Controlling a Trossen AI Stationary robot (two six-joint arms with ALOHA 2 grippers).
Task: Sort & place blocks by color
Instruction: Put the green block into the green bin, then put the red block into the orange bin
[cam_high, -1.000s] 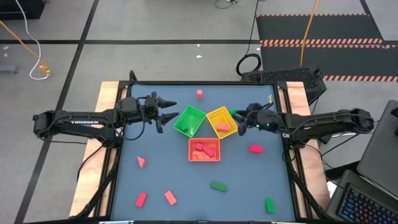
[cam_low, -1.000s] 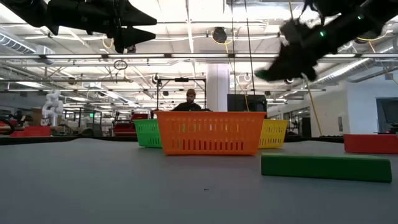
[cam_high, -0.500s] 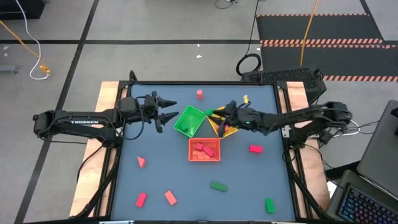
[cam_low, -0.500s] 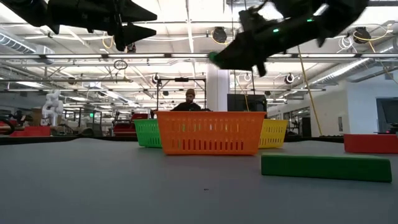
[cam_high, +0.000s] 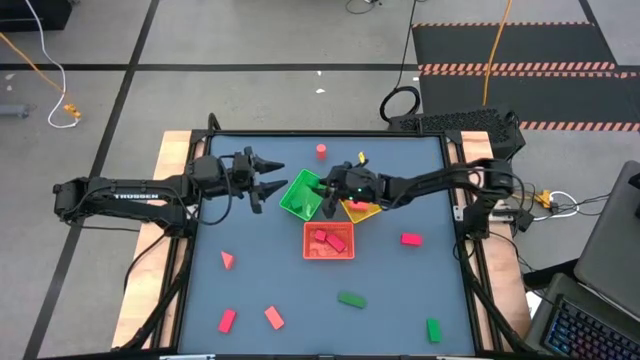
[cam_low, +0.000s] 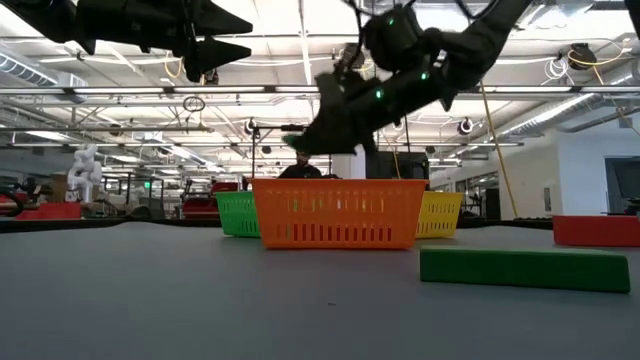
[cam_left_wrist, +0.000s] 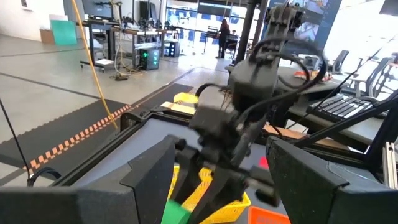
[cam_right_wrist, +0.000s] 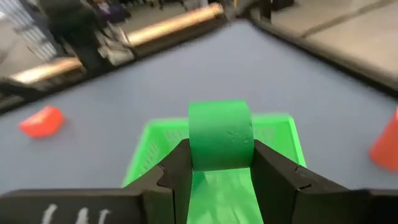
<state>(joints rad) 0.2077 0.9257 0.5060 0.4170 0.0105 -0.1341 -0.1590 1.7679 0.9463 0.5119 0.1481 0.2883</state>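
Green block (cam_right_wrist: 220, 134), likely light, rigid and slick, sits clamped across rounded sides by right gripper (cam_right_wrist: 217, 163) above green tray (cam_high: 304, 193), table's 12 o'clock; left gripper (cam_high: 270, 179) fingers apart.

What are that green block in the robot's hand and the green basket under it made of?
The green rounded block, pinched in the right hand, looks like solid painted wood or matte plastic: opaque, smooth, faintly scuffed. I can't tell which. The green square mesh-sided basket looks like thin moulded plastic: bright, slightly glossy, with slotted walls.
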